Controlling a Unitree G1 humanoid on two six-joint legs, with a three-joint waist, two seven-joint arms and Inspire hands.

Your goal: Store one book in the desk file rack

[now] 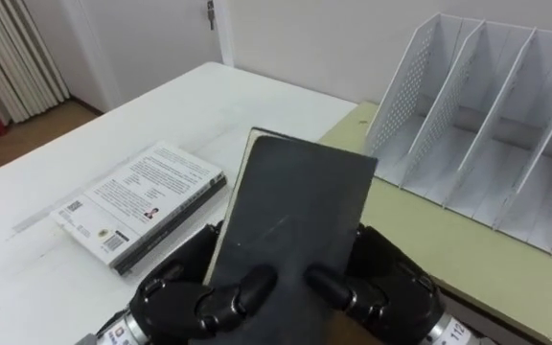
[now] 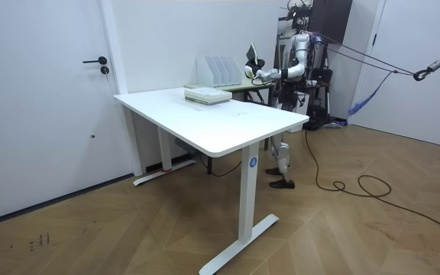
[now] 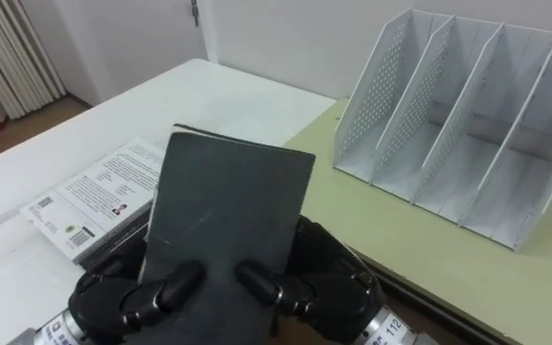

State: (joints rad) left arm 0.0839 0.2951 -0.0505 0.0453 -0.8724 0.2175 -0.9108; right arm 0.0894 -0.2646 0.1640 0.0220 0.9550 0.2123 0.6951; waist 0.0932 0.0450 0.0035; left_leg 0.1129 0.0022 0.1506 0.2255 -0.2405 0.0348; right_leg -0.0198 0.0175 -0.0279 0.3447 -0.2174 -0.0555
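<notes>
Between the left hand and the right hand, low in the eye views, a dark book is held tilted, its top edge raised towards the file rack. The fingers of the left hand are curled over the book's lower edge and pinch the cover; the right hand is still closing. The second hand is judged to be used so that the wide cover is steadied and can be turned upright. The book is carried above the line where the white bench meets the green bench, apart from the rack. The rack is stood on the green bench at the right, open slots turned to the robot, and the slots seen are empty, so any can be used. A second book with a pale printed cover is laid flat on the white bench near the left hand. Next move judged: the book is to be stood on edge and slid into a slot. Catching a corner on a divider is the risk.
</notes>
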